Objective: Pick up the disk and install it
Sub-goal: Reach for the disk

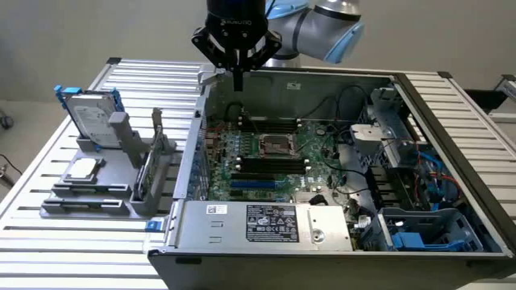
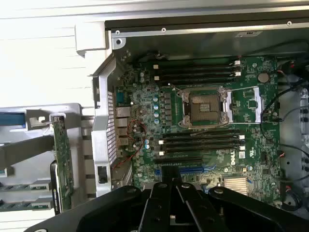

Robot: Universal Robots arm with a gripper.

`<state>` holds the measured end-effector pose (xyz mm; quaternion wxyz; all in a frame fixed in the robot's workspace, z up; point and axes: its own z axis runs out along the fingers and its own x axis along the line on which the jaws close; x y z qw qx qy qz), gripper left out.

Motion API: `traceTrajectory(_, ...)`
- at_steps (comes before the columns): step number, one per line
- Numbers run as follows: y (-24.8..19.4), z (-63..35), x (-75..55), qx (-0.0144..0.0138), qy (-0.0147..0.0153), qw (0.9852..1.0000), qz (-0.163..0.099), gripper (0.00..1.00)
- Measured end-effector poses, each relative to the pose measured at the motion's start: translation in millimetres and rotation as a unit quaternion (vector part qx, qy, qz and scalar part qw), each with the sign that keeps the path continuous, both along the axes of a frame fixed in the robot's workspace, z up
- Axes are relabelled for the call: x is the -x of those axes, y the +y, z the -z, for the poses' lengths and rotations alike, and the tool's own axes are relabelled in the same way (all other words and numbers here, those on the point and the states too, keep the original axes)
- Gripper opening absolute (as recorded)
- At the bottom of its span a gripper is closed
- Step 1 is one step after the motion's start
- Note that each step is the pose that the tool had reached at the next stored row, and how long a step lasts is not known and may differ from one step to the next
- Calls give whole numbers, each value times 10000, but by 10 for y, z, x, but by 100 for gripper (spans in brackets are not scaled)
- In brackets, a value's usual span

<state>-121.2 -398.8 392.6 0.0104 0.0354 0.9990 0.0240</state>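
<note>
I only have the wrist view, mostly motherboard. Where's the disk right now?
Observer: The disk stands upright in a grey holder on the exterior view's left, outside the computer case.
Operator: And where's the gripper relative to it?
Observer: The gripper hangs over the motherboard, apart from the disk.
Operator: Anything else in that holder?
Observer: A small square chip lies flat on it, in front of the disk.
</note>
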Motion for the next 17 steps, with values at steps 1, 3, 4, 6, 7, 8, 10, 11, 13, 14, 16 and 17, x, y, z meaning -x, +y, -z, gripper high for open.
traceTrajectory(1,0,0,0,0,0,10000,0,11)
traceTrajectory(3,0,0,0,0,0,10000,0,11)
traceTrajectory(4,0,0,0,0,0,10000,0,11)
traceTrajectory(6,0,0,0,0,0,10000,0,11)
traceTrajectory(7,0,0,0,0,0,10000,0,11)
traceTrajectory(8,0,0,0,0,0,10000,0,11)
traceTrajectory(10,0,0,0,0,0,10000,0,11)
traceTrajectory(11,0,0,0,0,0,10000,0,11)
traceTrajectory(13,0,0,0,0,0,10000,0,11)
traceTrajectory(14,0,0,0,0,0,10000,0,11)
traceTrajectory(16,1,0,5,0,0,10000,0,11)
traceTrajectory(17,6,-1,14,1,1,10000,1,11)
